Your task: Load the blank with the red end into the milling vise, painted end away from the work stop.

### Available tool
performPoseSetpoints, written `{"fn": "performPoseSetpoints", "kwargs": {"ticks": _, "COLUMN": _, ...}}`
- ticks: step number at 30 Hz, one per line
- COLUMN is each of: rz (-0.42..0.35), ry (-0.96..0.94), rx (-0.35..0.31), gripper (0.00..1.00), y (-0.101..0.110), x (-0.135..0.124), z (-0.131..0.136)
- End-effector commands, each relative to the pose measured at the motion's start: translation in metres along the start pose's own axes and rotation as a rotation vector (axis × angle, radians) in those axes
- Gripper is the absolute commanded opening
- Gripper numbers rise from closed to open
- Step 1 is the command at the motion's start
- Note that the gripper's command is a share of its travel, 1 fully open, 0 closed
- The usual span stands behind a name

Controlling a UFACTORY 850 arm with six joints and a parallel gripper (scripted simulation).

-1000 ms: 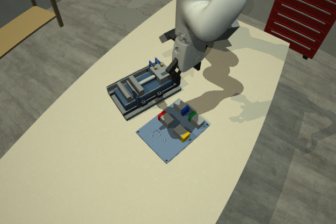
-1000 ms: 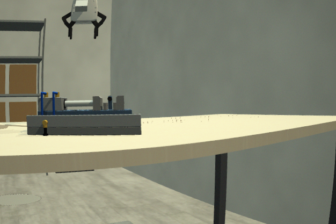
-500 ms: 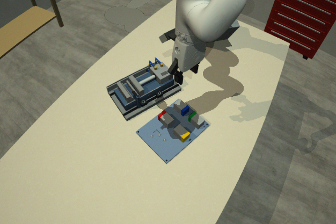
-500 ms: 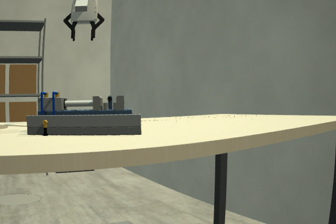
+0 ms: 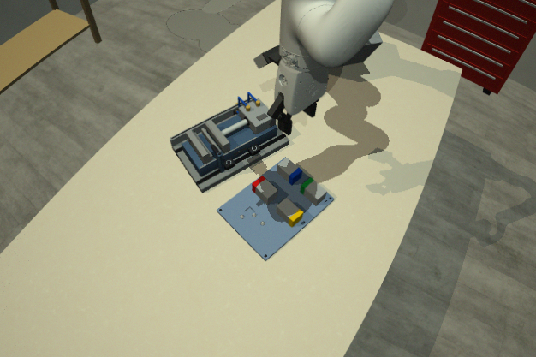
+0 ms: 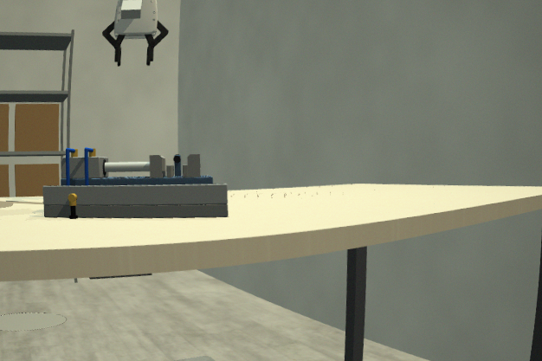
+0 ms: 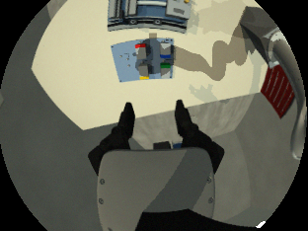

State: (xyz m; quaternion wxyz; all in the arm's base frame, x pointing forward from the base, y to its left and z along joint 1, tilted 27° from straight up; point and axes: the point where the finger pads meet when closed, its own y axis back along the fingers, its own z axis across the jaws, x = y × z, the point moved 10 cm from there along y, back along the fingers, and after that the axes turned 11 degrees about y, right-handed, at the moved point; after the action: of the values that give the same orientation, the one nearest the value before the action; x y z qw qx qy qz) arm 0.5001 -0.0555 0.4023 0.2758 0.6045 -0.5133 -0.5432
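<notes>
The grey blank with the red end [image 5: 263, 188] lies on the blue infeed plate [image 5: 274, 207], at the plate's side nearest the vise; it also shows in the wrist view [image 7: 140, 54]. The milling vise [image 5: 229, 140] stands on its raised plate left of the infeed plate, jaws apart and empty between them, and shows side-on in the exterior view [image 6: 135, 179]. The work stop rod [image 6: 177, 161] stands between the jaws. My gripper [image 6: 133, 60] hangs high above the table, open and empty, on the infeed plate's side of the vise; its fingers show in the wrist view [image 7: 154, 122].
Three other blanks lie on the infeed plate: blue-ended [image 5: 291, 173], green-ended [image 5: 312, 190], yellow-ended [image 5: 290, 213]. Blue hoses [image 5: 245, 99] rise from the vise's moving end. A red drawer cabinet [image 5: 485, 14] stands beyond the table; wooden shelves [image 5: 38, 19] stand at the left.
</notes>
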Motion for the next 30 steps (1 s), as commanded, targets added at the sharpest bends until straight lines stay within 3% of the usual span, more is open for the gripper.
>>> {"fn": "performPoseSetpoints", "kwargs": {"ticks": 1, "rz": 0.000, "ry": 0.000, "rx": 0.002, "gripper": 0.70, "y": 0.001, "x": 0.000, "z": -0.001}}
{"fn": "performPoseSetpoints", "kwargs": {"ticks": 22, "rz": 0.000, "ry": 0.000, "rx": 0.002, "gripper": 0.70, "y": 0.001, "x": 0.000, "z": -0.001}}
{"fn": "performPoseSetpoints", "kwargs": {"ticks": 30, "rz": 0.000, "ry": -0.001, "rx": 0.001, "gripper": 0.70, "y": -0.037, "x": 0.010, "z": -0.007}}
